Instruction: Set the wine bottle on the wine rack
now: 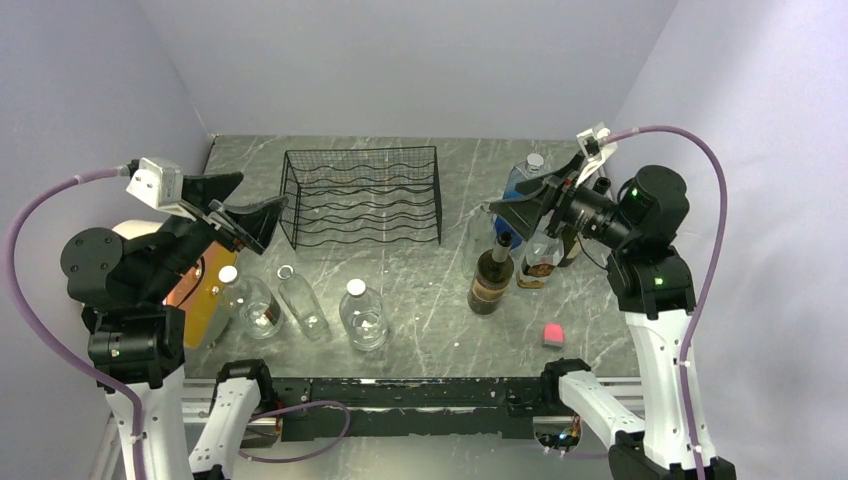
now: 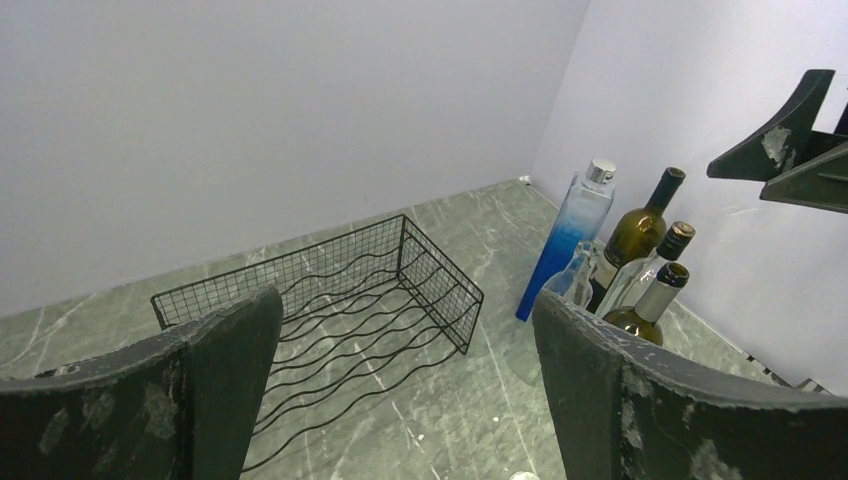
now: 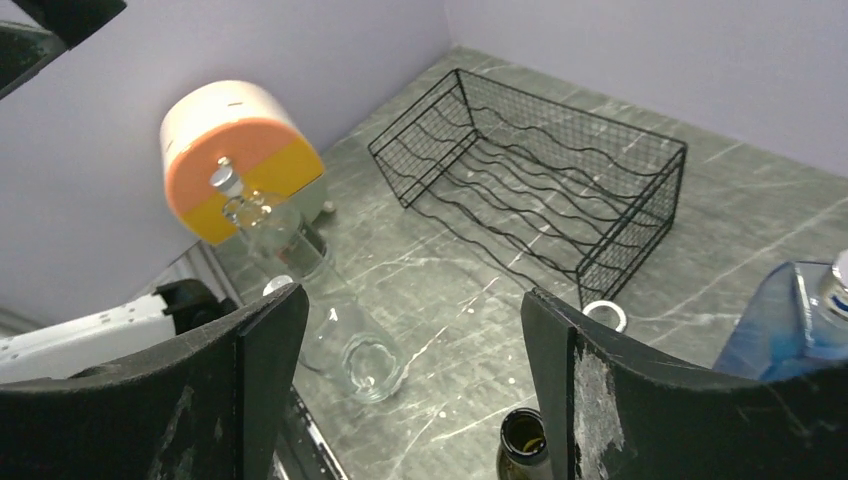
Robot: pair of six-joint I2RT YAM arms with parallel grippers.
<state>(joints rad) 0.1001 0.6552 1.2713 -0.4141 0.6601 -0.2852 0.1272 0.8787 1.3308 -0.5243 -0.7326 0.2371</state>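
- Your left gripper (image 1: pixel 262 190) is hanging with its jaws spread wide and nothing between them. It is raised over the left side of the table (image 1: pixel 430 300), just off the left end of the wine rack (image 1: pixel 362 195).
- Your right gripper (image 1: pixel 505 197) is gaping too and gripping nothing. It is hovering just above the wine bottle (image 1: pixel 491 275).
- In the right wrist view, the bottle's open mouth is showing low between the two fingers, nearer the right-hand one. No finger is touching it.
- You are looking at a dark wine bottle standing upright on the table, right of centre and at the front of a cluster of other bottles. It is not yet resting on the rack.
- The black wire rack is sitting toward the back of the table, left of the wine bottle and well apart from it. Its wavy tiers are facing up.
- Behind the wine bottle, a tall blue bottle (image 1: pixel 522 178) and a labelled bottle (image 1: pixel 540 258) are crowding together near the right wall.
- A row of clear glass bottles (image 1: pixel 300 300) is sitting at the front left, below the rack in the top view.
- A round white, orange and yellow object (image 1: pixel 195 290) is sitting by the left wall, partly under your left arm.
- A small pink cube (image 1: pixel 551 335) is lying near the front right, close to your right arm's base.
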